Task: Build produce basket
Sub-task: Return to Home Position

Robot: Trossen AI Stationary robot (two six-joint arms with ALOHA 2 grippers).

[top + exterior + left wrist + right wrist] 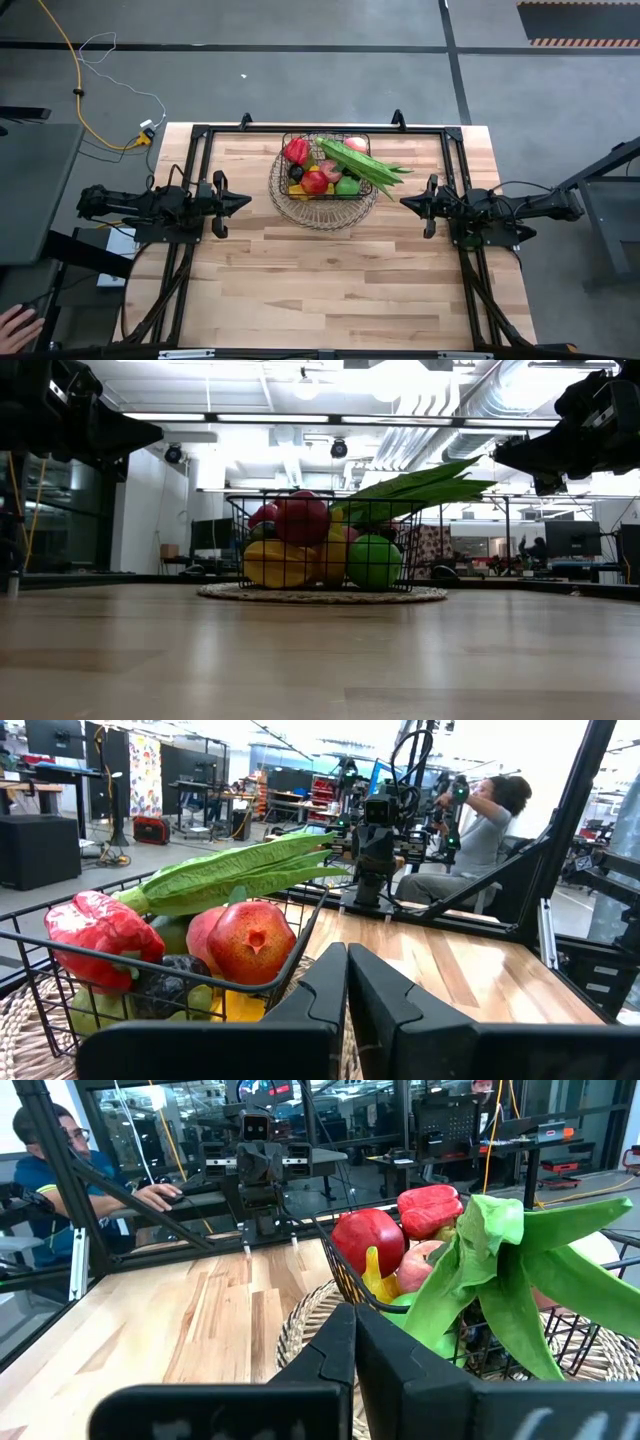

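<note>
High view: basket (326,134) sits near one long edge of the table (330,290), midway btwn the two arms, resting on its paler round part. It's loaded w/ produce. There's a red pepper (296,151) on the side toward the left arm. A long green leaf (365,163) lies diagonally across the top, tip poking out past the rim toward the right arm. A green apple (347,185) and a red pomegranate (316,182) sit beside each other in the middle. On one side the left gripper (245,201) points at the basket, near but apart from it; its wrist view shows fingers pressed together, empty. Opposite, the right gripper (405,201) points back at it, close to the leaf tip w/o touching, fingers likewise closed & empty. Low view: both grippers hang well above the tabletop, and a yellow fruit (275,563) sits low against the basket's front wires.
</note>
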